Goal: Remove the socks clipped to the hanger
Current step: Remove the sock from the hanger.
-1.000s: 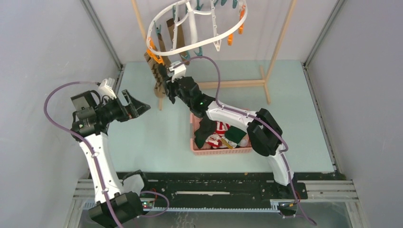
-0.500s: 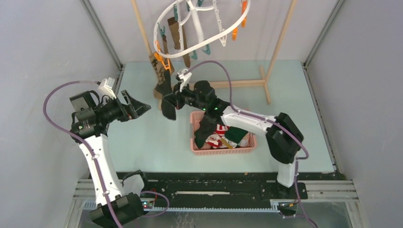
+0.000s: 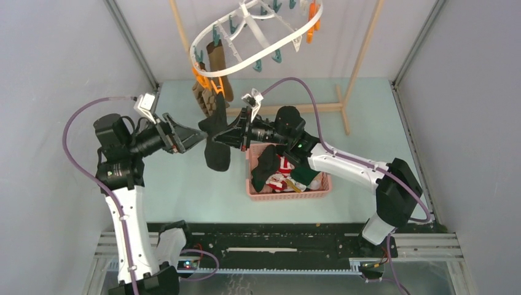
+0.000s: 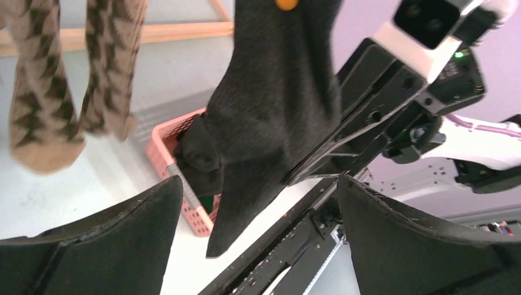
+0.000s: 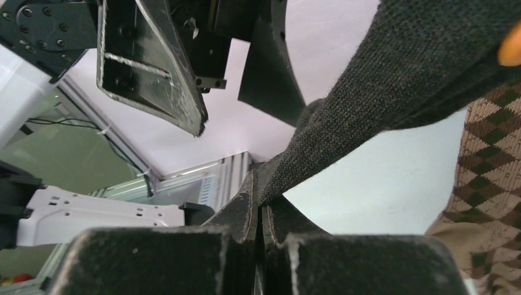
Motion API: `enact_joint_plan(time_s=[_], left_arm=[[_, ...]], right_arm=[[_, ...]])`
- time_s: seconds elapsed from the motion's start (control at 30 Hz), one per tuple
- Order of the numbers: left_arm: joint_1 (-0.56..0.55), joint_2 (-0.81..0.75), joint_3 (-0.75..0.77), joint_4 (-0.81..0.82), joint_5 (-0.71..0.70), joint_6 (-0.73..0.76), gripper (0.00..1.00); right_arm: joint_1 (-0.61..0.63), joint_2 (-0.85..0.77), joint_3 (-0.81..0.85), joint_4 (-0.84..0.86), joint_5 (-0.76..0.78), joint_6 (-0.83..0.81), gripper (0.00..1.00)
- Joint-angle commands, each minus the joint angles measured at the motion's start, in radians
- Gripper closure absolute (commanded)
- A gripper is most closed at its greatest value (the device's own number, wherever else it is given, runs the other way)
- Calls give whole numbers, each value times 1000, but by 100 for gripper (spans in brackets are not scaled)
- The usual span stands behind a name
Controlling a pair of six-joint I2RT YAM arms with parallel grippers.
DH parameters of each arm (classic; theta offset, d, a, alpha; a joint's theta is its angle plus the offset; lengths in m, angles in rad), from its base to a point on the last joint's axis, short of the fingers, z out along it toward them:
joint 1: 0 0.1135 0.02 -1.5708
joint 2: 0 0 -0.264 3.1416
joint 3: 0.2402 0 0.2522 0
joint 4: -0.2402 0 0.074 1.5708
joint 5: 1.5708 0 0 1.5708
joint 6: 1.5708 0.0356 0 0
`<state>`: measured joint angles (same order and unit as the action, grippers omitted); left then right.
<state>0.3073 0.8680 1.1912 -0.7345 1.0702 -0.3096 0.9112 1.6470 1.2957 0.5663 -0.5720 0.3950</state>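
Right gripper (image 5: 261,206): in its own wrist view I see both fingers pressed together on a fold of the black sock (image 3: 216,150). The pinch itself is partly buried in fabric.

The sock runs taut up and away from that grip, and its toe end hangs loose below. Its upper end meets an orange clothespin (image 4: 285,3), which is cut off at the frame edge in both wrist views. I cannot tell whether the clip is biting.

Left gripper (image 4: 259,180): fingers wide apart and holding nothing. It sits just beside the sock, on the side opposite the right gripper. From overhead I cannot tell whether a fingertip touches the fabric.

Outward from there, a pair of argyle socks (image 4: 43,104) hangs beside the black one, their clips in view at the hanger's rim. A brown sock (image 3: 218,67) is pinned to the hanger (image 3: 270,54). The hanger is tilted, its far side cropped by the top edge, and it hangs within the wooden rack (image 3: 295,109).

The pink basket (image 3: 285,195) sits on the table (image 3: 381,153) under the right forearm, which covers part of the socks inside it.
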Motion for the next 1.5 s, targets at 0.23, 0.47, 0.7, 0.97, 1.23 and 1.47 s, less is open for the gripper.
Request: enact_joint_plan(time_s=[0.23,0.47,0.7,0.97,1.23,1.47], left_arm=[[-105,2,-23,300,66,-251,5],[-110,-12,-49,306,68,-244,13],[-152,-17,-86,323,63,-251,23],[-160,-4,-86,414,70,-330,50],[-169,-13,-110,437,83,-346,31],[-168,-30,-101,340,79,-267,8]], right_arm=[[11,-78,-37,97,-162,173,100],[3,-84,-62,170,-176,243,100],[3,-57,-62,261,-191,313,99],[5,-35,-61,269,-198,333,95],[3,-24,-61,275,-205,350,91],[-3,-33,-61,264,-206,344,90]])
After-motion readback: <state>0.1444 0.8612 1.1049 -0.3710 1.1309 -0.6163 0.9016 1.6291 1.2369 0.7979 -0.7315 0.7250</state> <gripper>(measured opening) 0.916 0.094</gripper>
